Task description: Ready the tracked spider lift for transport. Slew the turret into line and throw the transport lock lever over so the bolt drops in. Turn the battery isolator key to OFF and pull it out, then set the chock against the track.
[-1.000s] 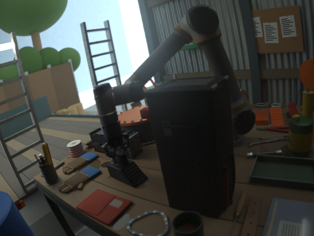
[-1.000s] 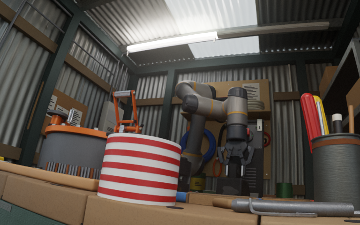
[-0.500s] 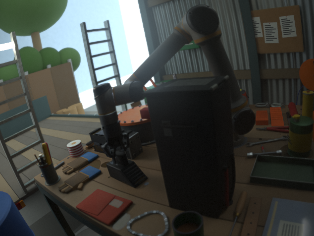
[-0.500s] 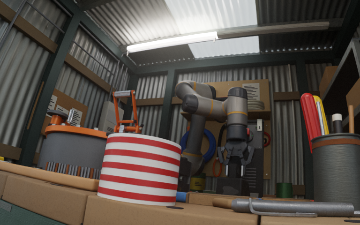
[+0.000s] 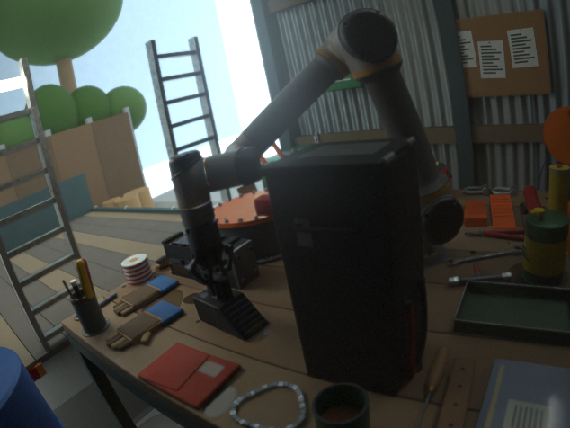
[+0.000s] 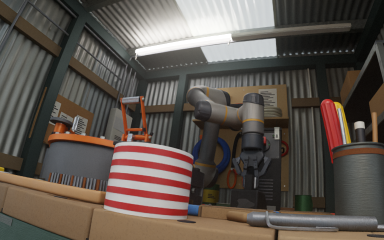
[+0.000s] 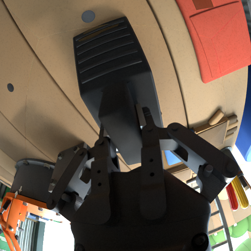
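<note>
The black wedge-shaped chock (image 5: 230,311) (image 7: 112,70) with a ribbed slope rests on the workbench near its front left, and my gripper (image 5: 220,285) (image 6: 251,181) (image 7: 125,127) stands straight above it, closed around the upright handle block on the chock's top. The spider lift's orange-topped turret (image 5: 244,212) (image 6: 79,138) sits behind, further back on the bench. A dark track unit (image 5: 209,255) lies between the turret and the chock. The lock lever and the isolator key are not visible to me.
A tall dark cabinet (image 5: 350,262) stands right of the chock. A red folder (image 5: 189,373), two work gloves (image 5: 138,313), a striped tape roll (image 5: 136,268) and a pen cup (image 5: 87,308) lie along the bench's left front edge. A green tray (image 5: 515,311) sits to the right.
</note>
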Action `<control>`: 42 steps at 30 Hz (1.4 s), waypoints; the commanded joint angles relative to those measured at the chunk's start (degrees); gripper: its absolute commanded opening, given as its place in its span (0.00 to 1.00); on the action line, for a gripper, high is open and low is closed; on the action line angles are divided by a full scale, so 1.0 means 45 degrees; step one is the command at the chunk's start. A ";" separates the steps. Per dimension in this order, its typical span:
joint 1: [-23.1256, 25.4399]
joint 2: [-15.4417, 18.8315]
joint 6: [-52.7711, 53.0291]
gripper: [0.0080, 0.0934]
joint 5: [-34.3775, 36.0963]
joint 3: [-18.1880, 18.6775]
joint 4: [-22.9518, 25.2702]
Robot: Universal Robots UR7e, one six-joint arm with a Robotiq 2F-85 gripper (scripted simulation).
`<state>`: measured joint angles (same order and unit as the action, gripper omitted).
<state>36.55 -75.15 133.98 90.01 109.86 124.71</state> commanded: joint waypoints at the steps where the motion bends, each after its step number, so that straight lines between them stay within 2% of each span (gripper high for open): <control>1: 0.0000 -0.0005 0.0002 0.21 -0.0002 -0.0004 0.0009; 10: 0.0000 -0.0002 0.0003 0.00 -0.0004 -0.0004 0.0012; 42: 0.0000 -0.0200 0.0002 0.00 -0.0002 -0.0173 -0.0276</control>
<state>36.55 -75.86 133.99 90.00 109.22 123.28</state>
